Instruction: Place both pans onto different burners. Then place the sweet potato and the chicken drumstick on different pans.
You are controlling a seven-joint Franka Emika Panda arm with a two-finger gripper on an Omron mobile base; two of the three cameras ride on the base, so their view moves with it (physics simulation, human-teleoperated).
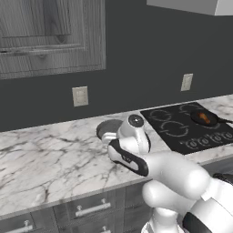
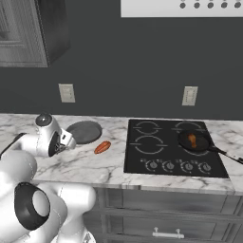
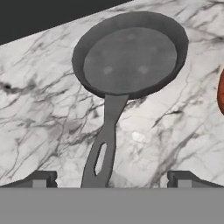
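Note:
The dull grey pan (image 3: 131, 59) lies on the marble counter (image 2: 80, 163) left of the cooktop, its long handle (image 3: 105, 148) pointing toward my gripper (image 3: 111, 179). The gripper is open, one fingertip on each side of the handle's end, holding nothing. This grey pan (image 2: 84, 131) shows beside my hand, and its rim (image 1: 105, 129) shows behind the arm. The orange-red sweet potato (image 2: 102, 147) lies on the counter between the grey pan and the cooktop; its edge (image 3: 221, 92) peeks in. The near-black pan (image 2: 193, 141) sits on the front right burner with the chicken drumstick (image 2: 191, 140) in it.
The black cooktop (image 2: 171, 156) has three bare burners, such as the front left one (image 2: 148, 144), and knobs along its front. The black pan's thin handle (image 2: 228, 154) sticks out to the right. Wall outlets (image 2: 67, 93) and an upper cabinet (image 1: 50, 36) sit above the counter.

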